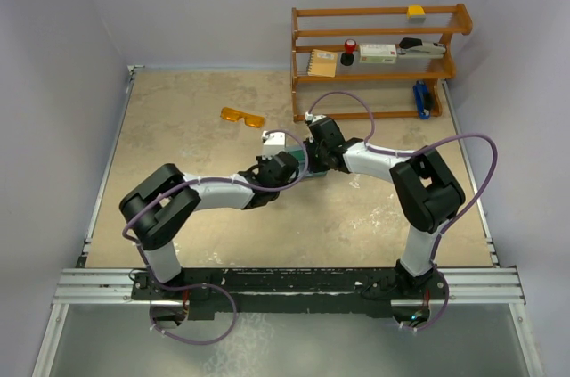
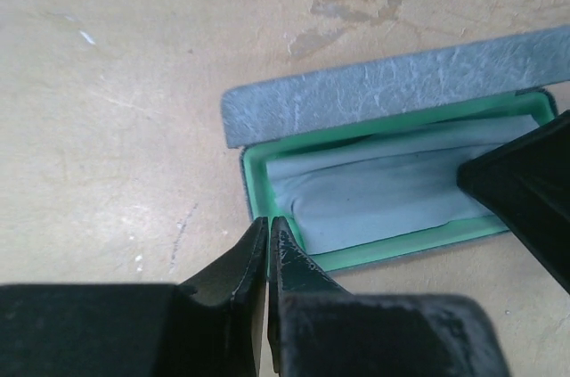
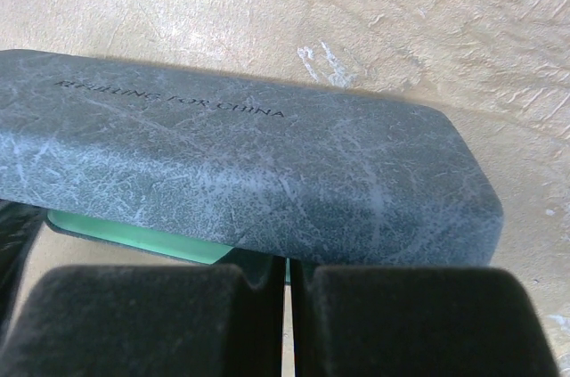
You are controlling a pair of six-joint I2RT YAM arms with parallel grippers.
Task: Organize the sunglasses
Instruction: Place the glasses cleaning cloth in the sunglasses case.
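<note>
clearly, sunglasses (image 1: pixel 242 116) lie well away from open case (image 2: pixel 383 96).

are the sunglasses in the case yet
No, the sunglasses lie on the table apart from the open case, which holds only a light blue cloth.

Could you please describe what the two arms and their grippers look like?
Both the left arm and right arm have white links between bulky black joint housings. A thin purple cable loops along each. The left gripper and right gripper have matte black fingers; no markings visible.
</note>
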